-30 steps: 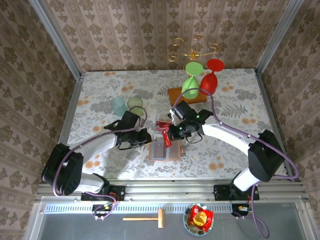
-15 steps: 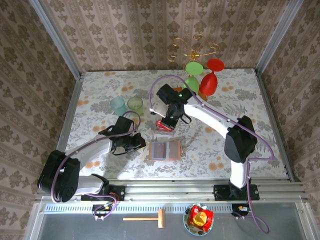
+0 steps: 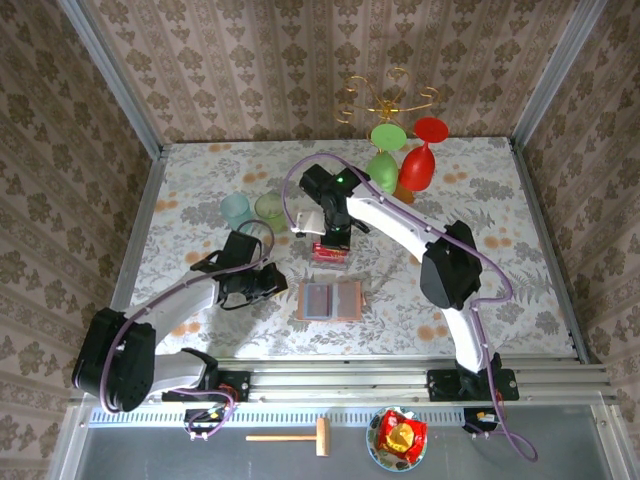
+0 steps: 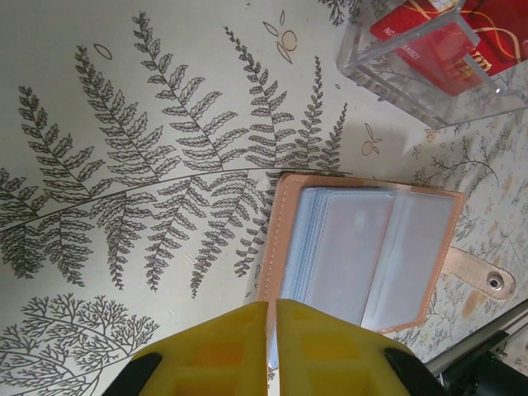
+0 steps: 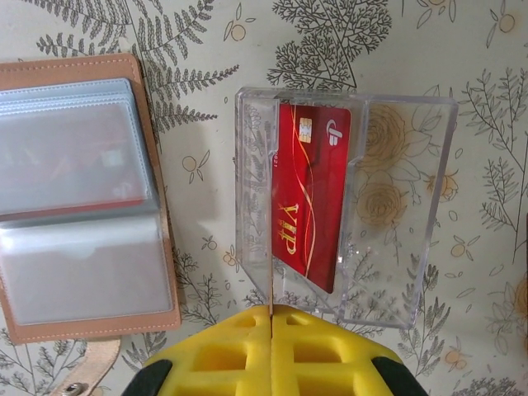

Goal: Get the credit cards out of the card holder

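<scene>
The card holder [image 3: 332, 300] lies open and flat on the table, its clear sleeves up [image 5: 82, 198] [image 4: 363, 247]. Just behind it stands a clear plastic box [image 3: 330, 252] [image 5: 396, 214] with a red credit card [image 5: 309, 190] lying inside. My right gripper [image 5: 271, 312] [image 3: 335, 235] hangs over that box, shut on another credit card [image 5: 271, 247] seen edge-on as a thin line. My left gripper [image 4: 272, 307] [image 3: 280, 285] is at the holder's left edge, jaws together with a hairline slit. The holder's near edge is clear of its fingers.
A green goblet [image 3: 385, 165] and a red goblet [image 3: 420, 160] stand on a wooden board [image 3: 402, 192] at the back. Two small cups [image 3: 237, 210] [image 3: 270, 207] sit left of the right arm. A gold candelabra [image 3: 385, 100] is by the back wall.
My right arm swung from over the holder back to the clear box, carrying a card. My left gripper drew a little left, away from the holder.
</scene>
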Motion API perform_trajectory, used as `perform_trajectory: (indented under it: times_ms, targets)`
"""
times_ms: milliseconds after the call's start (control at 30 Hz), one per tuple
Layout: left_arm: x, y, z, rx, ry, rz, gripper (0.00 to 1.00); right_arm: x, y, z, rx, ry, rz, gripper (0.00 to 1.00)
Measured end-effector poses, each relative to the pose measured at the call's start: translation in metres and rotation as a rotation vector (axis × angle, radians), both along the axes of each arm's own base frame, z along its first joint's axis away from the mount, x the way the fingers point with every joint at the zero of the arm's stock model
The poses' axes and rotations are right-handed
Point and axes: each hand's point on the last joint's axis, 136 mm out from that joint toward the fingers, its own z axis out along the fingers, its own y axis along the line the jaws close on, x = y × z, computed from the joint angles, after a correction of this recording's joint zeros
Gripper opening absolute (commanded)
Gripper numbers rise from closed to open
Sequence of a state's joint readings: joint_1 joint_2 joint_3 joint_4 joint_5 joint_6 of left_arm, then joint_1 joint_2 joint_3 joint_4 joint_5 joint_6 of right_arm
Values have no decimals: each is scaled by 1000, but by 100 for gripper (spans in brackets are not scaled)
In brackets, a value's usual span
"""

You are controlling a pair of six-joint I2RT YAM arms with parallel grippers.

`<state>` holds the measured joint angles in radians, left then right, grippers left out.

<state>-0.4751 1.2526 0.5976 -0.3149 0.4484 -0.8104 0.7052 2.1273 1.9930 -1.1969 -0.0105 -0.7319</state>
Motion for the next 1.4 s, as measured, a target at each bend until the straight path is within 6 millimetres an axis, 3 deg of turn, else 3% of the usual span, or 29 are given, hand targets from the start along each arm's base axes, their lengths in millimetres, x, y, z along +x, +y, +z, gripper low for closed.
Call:
perform_trajectory:
  times_ms: [367,700,833,1000,1200,1400]
  targets:
    - [1,1,-9,17,26,-11,11,13,0,-21,-36,41,36,0]
    - [1,-1,-8,13,27,-13,11,5,2,-38,-41,120,65,1]
    - [1,-1,-8,12,27,-14,11,7,1,-40,-42,126,53,26]
    - [1,-1,-8,11,26,-14,11,30,2,-38,-45,25,12,33]
    - [1,-1,-7,9,26,-15,11,41,1,-11,3,-101,-42,33]
    - [0,-3,-6,-3,30,-22,11,28,6,34,114,-192,-120,33]
